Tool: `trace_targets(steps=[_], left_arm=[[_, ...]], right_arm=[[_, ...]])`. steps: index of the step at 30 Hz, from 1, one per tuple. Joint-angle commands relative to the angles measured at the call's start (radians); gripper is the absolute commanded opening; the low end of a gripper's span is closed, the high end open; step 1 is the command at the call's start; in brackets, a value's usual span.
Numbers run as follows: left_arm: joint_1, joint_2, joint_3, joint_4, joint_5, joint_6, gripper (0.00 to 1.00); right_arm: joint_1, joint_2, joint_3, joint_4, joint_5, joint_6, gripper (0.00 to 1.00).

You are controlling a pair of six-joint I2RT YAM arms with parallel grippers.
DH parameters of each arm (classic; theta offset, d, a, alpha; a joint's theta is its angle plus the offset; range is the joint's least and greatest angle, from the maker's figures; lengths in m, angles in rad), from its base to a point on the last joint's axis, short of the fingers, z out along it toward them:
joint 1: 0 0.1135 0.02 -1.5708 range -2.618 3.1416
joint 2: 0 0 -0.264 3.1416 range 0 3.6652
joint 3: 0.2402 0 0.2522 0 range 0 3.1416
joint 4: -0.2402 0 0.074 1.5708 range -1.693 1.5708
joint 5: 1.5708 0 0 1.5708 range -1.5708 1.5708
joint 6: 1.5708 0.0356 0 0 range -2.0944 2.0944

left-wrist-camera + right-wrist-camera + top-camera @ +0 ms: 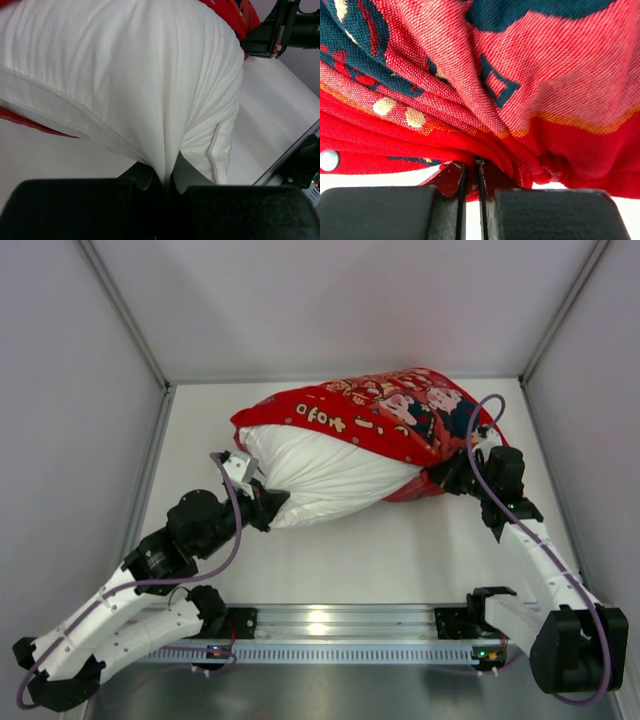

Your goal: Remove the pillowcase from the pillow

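So left gripper (270, 503) is clamped on the bared corner of the white pillow (320, 472) while right gripper (441, 479) pinches the red pillowcase (385, 412) covering its far half mid-table (400, 555), likely to pull them opposite ways.

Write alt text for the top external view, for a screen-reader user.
A white pillow is held up over a white table, half out of a red printed pillowcase that covers its far and right side. The left gripper pinches the pillow's bare near-left end, and the right gripper pinches the pillowcase at its near-right corner.
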Motion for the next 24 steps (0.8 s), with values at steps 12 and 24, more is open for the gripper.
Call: trace_targets(steps=[12, 24], left_arm=[[0.037, -0.298, 0.189, 0.209, -0.474, 0.123, 0.00], [0.011, -0.327, 0.218, 0.169, -0.636, 0.141, 0.00]], right_arm=[[-0.218, 0.063, -0.041, -0.090, 0.641, -0.109, 0.00], [-0.232, 0.077, -0.041, -0.092, 0.640, -0.099, 0.00]])
